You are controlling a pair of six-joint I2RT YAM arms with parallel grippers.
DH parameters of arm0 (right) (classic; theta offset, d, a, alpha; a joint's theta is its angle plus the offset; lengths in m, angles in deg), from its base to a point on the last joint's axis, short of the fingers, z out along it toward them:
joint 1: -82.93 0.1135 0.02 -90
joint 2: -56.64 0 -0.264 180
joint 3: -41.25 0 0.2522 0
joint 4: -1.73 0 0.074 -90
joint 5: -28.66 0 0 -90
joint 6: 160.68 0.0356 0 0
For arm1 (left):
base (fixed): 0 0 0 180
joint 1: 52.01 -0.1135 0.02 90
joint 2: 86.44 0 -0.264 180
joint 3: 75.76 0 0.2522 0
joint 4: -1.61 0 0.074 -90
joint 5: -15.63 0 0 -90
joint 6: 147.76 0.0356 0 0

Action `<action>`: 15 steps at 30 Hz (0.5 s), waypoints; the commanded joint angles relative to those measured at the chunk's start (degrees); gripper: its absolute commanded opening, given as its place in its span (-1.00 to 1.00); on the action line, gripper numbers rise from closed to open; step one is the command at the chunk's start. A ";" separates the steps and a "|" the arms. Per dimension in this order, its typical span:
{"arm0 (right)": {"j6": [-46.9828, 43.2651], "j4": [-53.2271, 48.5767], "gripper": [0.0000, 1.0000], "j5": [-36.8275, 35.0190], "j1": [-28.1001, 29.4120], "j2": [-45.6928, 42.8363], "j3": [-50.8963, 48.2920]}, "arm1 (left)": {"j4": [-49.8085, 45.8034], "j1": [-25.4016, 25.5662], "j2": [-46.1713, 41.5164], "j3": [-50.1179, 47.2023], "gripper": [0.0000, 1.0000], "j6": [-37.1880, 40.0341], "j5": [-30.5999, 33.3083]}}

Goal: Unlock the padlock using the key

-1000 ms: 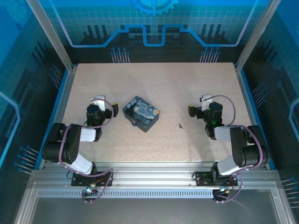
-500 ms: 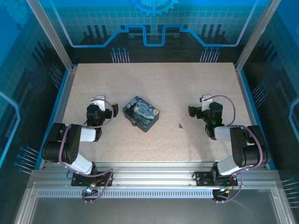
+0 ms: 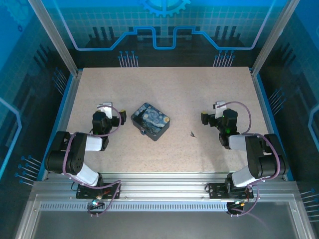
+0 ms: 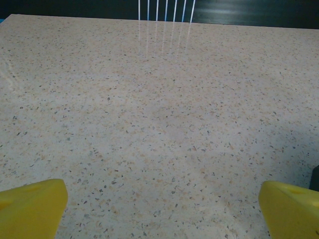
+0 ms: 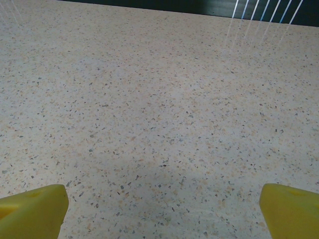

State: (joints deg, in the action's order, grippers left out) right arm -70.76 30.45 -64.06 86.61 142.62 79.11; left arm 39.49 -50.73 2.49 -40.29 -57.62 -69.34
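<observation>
1. Top external view.
   - Judged to be at the very start. Key (image 3: 192,133) lying loose on the table (image 3: 164,84), just right of frame centre, touched by nothing.
   - Padlock (image 3: 143,132) at the front clasp of the dark-blue box (image 3: 151,119), left of centre. Too small to tell whether locked.
   - By that reckoning, all left to do: picking up the key, steadying the padlock, inserting, turning.
   - Left gripper (image 3: 105,106) at centre left, near the box's left side but apart from it, spread open and empty.
   - Right gripper (image 3: 218,106) at centre right, up and to the right of the key and apart from it, likewise open and empty.
   - Both arms folded back on themselves: elbows near the bases in the lower part of the frame, forearms reaching up-frame, fingers aimed toward the far edge.

2. Left wrist view.
   - Yellow pads (image 4: 31,206) in the lower left and lower right corners, set wide apart.
   - Bare speckled tabletop between them, nothing gripped.
   - Held low, looking along the surface toward the dark far edge at the top of the frame.

3. Right wrist view.
   - Much the same: one yellow pad (image 5: 33,211) in each lower corner, jaws wide, nothing held.
   - Low and level over the table, pointing toward the far edge at the top of the frame.
</observation>
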 commanded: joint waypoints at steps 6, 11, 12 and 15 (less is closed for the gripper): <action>-1.71 -17.83 0.99 3.35 -0.41 -4.88 9.34 | -15.40 -0.66 -5.36 7.02 0.98 -0.31 1.55; 0.43 -22.48 1.00 2.72 0.45 -11.00 10.05 | -24.01 -0.66 -7.87 11.23 0.98 -0.36 1.45; 2.40 -23.41 0.99 3.09 0.53 -12.87 10.35 | -25.18 -0.66 -8.71 12.00 0.98 -0.51 0.97; 6.61 -28.33 1.00 5.45 1.06 -18.07 12.78 | -26.90 -0.90 -12.04 13.72 0.98 -6.90 0.12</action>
State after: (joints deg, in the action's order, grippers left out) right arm -68.53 8.44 -61.40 86.83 128.39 88.75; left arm 17.52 -50.80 -6.39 -28.73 -59.63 -68.66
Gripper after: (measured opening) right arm 0.997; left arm 0.989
